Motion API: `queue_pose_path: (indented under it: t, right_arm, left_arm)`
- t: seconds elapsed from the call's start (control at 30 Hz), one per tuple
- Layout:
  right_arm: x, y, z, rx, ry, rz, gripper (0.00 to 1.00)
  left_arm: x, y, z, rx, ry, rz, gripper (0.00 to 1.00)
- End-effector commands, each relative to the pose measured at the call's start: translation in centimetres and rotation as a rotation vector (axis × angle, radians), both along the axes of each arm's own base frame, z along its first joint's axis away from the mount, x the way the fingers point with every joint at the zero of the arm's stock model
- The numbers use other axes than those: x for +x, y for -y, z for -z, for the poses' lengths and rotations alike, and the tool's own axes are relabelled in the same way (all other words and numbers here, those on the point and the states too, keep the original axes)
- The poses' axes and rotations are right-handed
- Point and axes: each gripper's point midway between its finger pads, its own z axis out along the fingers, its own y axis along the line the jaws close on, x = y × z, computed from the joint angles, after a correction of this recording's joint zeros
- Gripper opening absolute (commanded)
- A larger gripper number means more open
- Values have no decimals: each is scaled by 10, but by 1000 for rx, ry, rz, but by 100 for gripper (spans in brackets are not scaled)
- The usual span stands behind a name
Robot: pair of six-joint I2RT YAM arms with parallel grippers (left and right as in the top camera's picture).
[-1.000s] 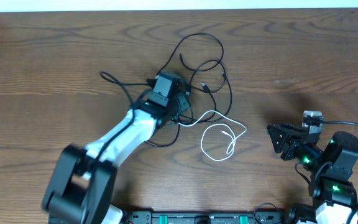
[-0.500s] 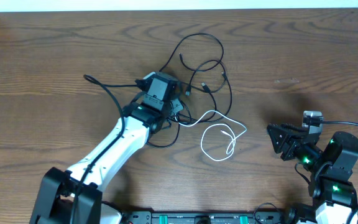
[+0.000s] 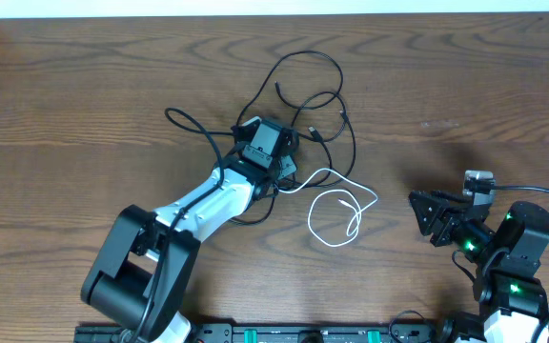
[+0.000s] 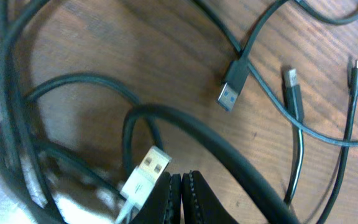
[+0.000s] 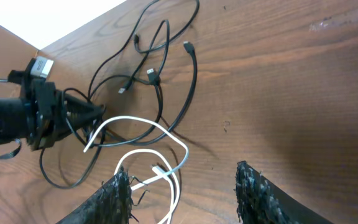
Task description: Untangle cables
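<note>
**Cables, tangled: separation step in hand, none yet clear.**
Black cables and white cable are heaped mid-bench toward the far edge. The left hand is clenched beside the white USB plug, with no cord visibly gripped. The right hand is released near the right edge. Next: draw one cord free.

In the left wrist view, shows only the pressed-together tips of the left pincer, cropped by the lower edge; loses the white cable just behind its plug at that edge; blurs the black cables at far left. Cannot tell whether the tips pinch any cord. From overhead, buries those tips and the knot's middle under the wrist housing; too small there to tell plug types. In the right wrist view, crops the right pincer fingers and the white loop at the bottom.
</note>
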Motion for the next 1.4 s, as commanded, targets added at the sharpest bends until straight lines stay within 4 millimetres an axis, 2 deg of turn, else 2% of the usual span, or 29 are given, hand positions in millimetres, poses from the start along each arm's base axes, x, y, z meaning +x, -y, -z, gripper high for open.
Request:
queue_pose_path:
  t: [0.0, 0.13, 0.33, 0.93, 1.0, 1.13, 1.23, 1.33, 1.37]
  right_arm:
    - [0, -1, -3, 3, 4, -1, 52]
    - [0, -1, -3, 3, 4, -1, 52]
    - [0, -1, -3, 3, 4, -1, 52]
    - [0, -1, -3, 4, 4, -2, 52]
    - [0, -1, -3, 4, 4, -1, 52]
    - [-3, -12, -15, 46, 31, -67, 56]
    - [-7, -26, -34, 108, 65, -152, 57]
    - [-7, -28, -41, 144, 58, -153, 57]
    - [-7, -28, -41, 146, 57, -152, 57]
  left_arm:
    - [5, -4, 3, 22, 15, -19, 8]
    - [9, -16, 3, 84, 38, -59, 8]
    - [5, -31, 7, 157, 26, -90, 8]
    - [-4, -34, 21, 178, -31, -79, 8]
    - [-7, -29, 21, 152, -44, -63, 8]
    - [-7, -27, 5, 125, -24, -55, 8]
    - [-5, -28, -26, 119, 41, -30, 8]
    - [-7, -33, -58, 131, 107, 22, 8]
    - [-10, -34, -66, 140, 121, 42, 15]
